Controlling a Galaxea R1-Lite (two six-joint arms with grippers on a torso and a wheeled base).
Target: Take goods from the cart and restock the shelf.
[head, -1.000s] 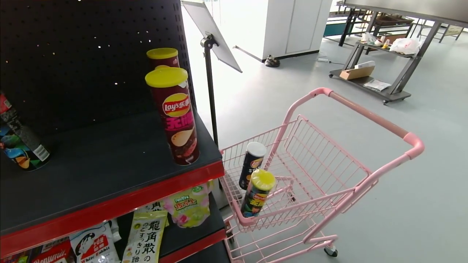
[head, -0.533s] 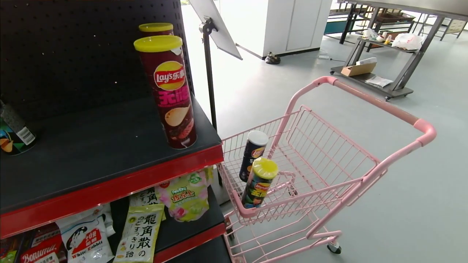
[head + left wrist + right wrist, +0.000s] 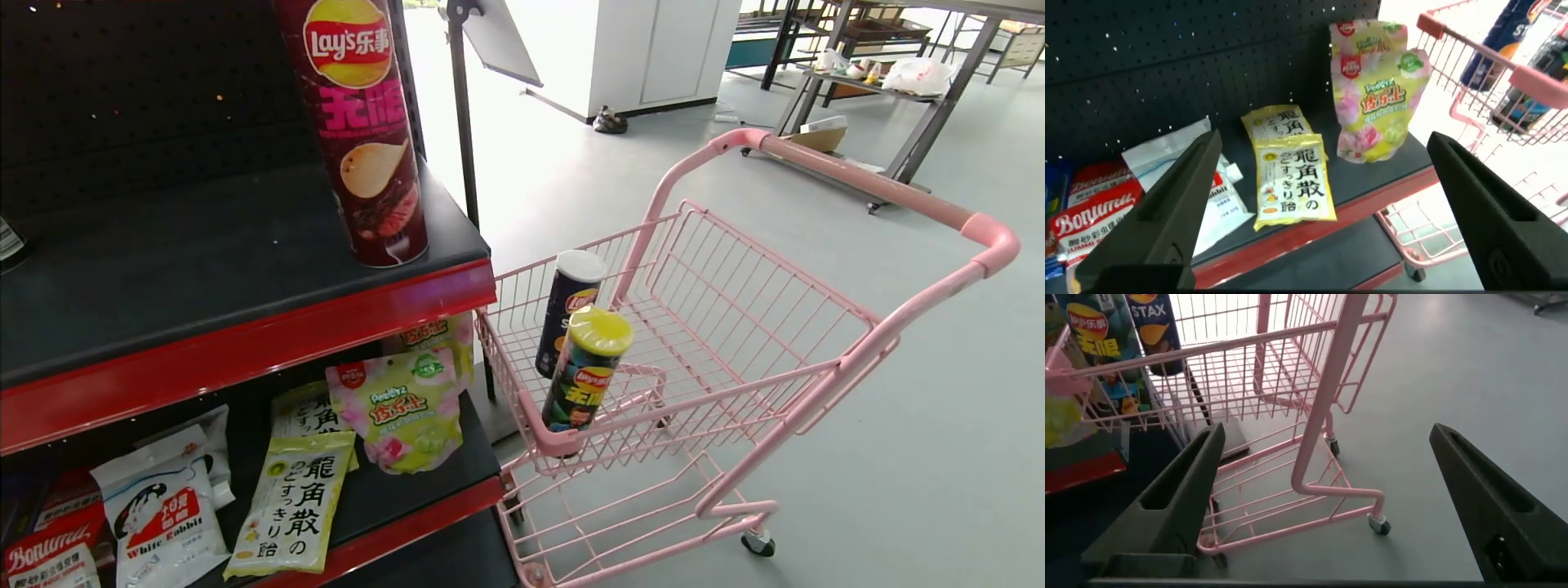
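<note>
The pink cart (image 3: 857,180) stands right of the black shelf (image 3: 204,245). Two chip cans stand upright in its front corner: a yellow-lidded one (image 3: 586,367) and, behind it, a dark white-lidded one (image 3: 570,310). A tall maroon chip can (image 3: 363,139) stands at the right end of the upper shelf board. My left gripper (image 3: 1323,220) is open and empty, facing the lower shelf's snack bags (image 3: 1294,184). My right gripper (image 3: 1327,506) is open and empty, low beside the cart's frame (image 3: 1323,400), with the two cans (image 3: 1098,335) beyond it.
The lower shelf holds a pink-green candy bag (image 3: 404,412), yellow bags (image 3: 298,498) and white and red packets (image 3: 163,506). A metal sign stand (image 3: 465,155) rises between shelf and cart. Open grey floor (image 3: 898,490) lies right of the cart.
The head camera has dropped and tilted down, so shelf and cart sit higher in the picture and more of the lower shelf shows. The cans and cart themselves have not moved.
</note>
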